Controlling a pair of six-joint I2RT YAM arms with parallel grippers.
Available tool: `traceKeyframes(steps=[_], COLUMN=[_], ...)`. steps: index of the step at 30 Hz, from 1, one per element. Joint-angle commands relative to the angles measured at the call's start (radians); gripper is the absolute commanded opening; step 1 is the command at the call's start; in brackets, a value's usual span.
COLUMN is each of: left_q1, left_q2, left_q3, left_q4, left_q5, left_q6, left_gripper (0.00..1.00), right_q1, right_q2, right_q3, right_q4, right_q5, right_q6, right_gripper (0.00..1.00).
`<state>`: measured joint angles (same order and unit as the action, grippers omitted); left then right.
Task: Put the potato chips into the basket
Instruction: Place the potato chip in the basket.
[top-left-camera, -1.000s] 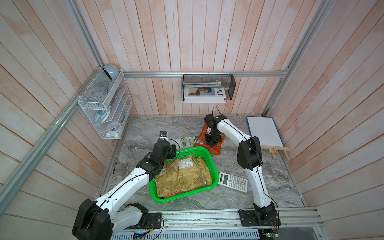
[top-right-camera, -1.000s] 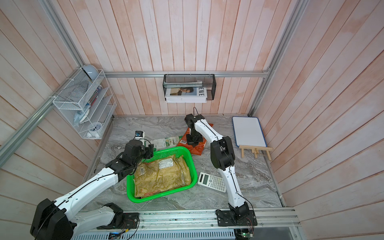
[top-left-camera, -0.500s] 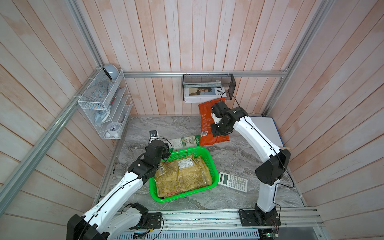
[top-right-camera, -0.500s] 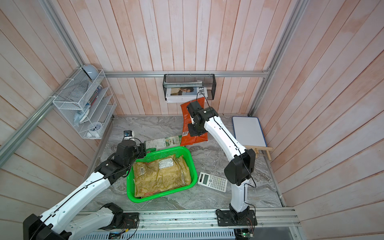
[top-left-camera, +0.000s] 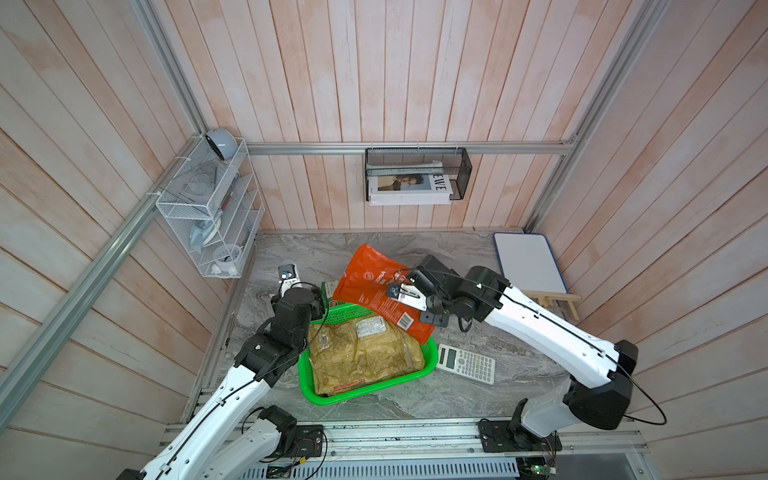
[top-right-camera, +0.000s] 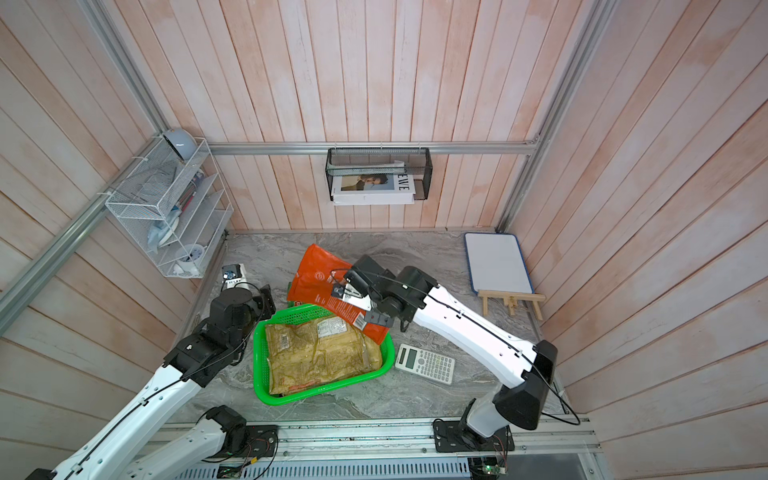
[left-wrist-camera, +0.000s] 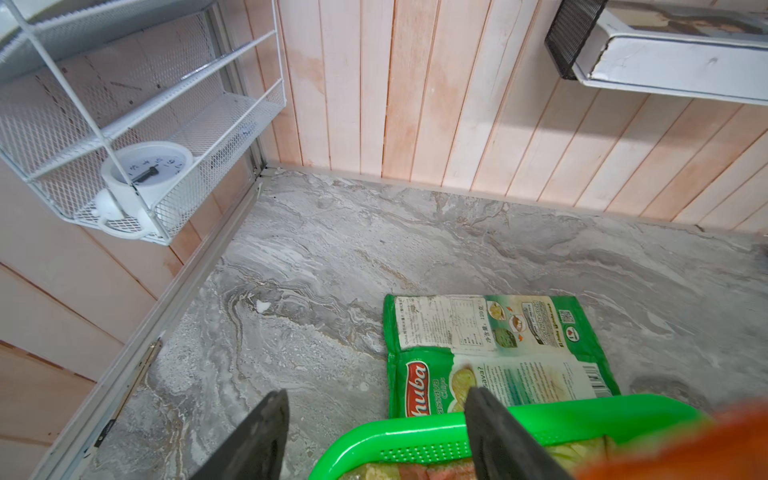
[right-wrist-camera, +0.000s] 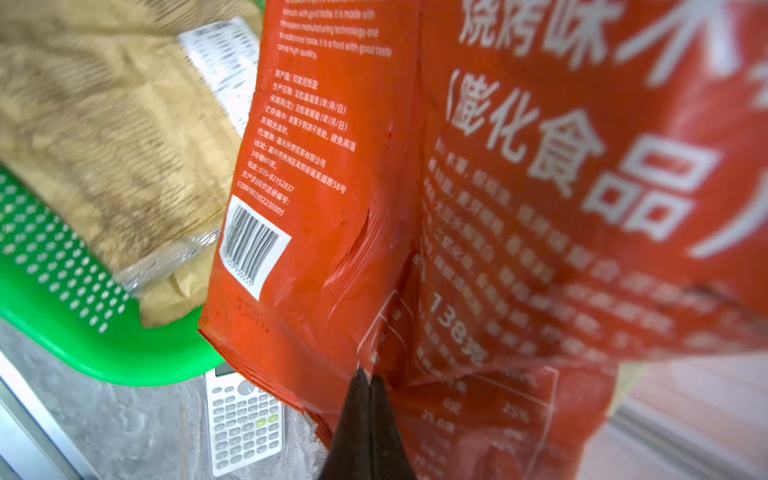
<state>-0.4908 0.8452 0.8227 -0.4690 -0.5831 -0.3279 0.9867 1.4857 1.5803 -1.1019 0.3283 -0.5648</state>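
My right gripper (right-wrist-camera: 369, 384) pinches the orange-red bag (top-left-camera: 370, 282) above the green basket's (top-left-camera: 430, 361) far edge. My left gripper (left-wrist-camera: 376, 392) hangs spread and empty at its far left corner.

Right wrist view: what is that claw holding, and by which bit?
The right gripper is shut on the orange-red crinkly chip bag, pinching a fold in its printed back.

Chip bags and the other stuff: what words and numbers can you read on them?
"huba", "assava": white-and-green crinkly chip bag, first letters hidden.
"膨化食品", "138": orange-red crinkly chip bag.
"EWE": white magazine in the black mesh wall basket.
Too small: white label on the mustard-brown bag, white calculator keys.
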Motion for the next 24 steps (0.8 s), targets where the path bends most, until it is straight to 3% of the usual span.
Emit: traceKeyframes(steps=[1,4,17,24], left_q1=[0.008,0.008,0.009,0.011], left_q2=[-0.026,-0.046,-0.108,-0.126], left_q3=[0.019,0.016,0.001,-0.033], left_q4=[-0.037,-0.042,-0.069,-0.083], left_q5=[-0.051,-0.063,-0.174,-0.180], left_q6=[0.036,0.041,0.126,0.106], left_gripper=[0.72,0.72,0.73,0.73], right_q1=[-0.003,0.006,0.088,0.114], right_q2=[-0.061,-0.073,0.009,0.093], right_q3=[-0.055,-0.082,-0.100,-0.041], right_q4=[0.188,0.222,0.185,0.055], right_q5=[-0.067,-0.123,-0.015,-0.017], right_q6=[-0.205,-0.269,-0.505,-0.514], right_gripper=[0.00,0.00,0.00,0.00])
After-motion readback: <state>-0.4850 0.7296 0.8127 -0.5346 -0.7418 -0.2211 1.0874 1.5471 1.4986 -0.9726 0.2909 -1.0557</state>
